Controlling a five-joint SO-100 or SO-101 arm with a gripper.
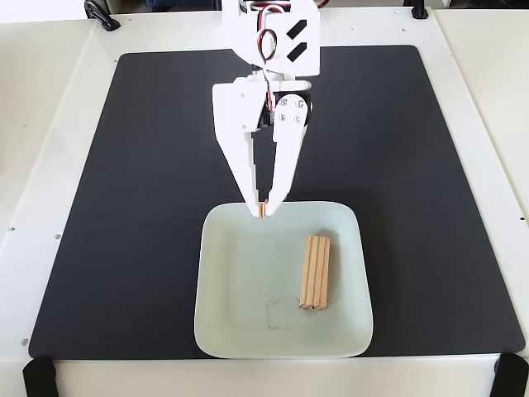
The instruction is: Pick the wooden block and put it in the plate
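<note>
Block: the wooden block (315, 272) lay inside the plate (240, 322), right of centre.
Gripper: the gripper (264, 208) hung over the far rim, jaws nearly together, empty.
Writing: none readable.

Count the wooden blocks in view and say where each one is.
1. The wooden block lies flat inside the plate, on its right half in the fixed view, apart from the gripper. None appears hidden.

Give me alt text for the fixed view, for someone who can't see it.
A small wooden block lies flat inside a square pale plate, right of its centre. The white arm's tool hangs over the plate's far rim, fingers nearly together, holding nothing, all on a black mat.
</note>
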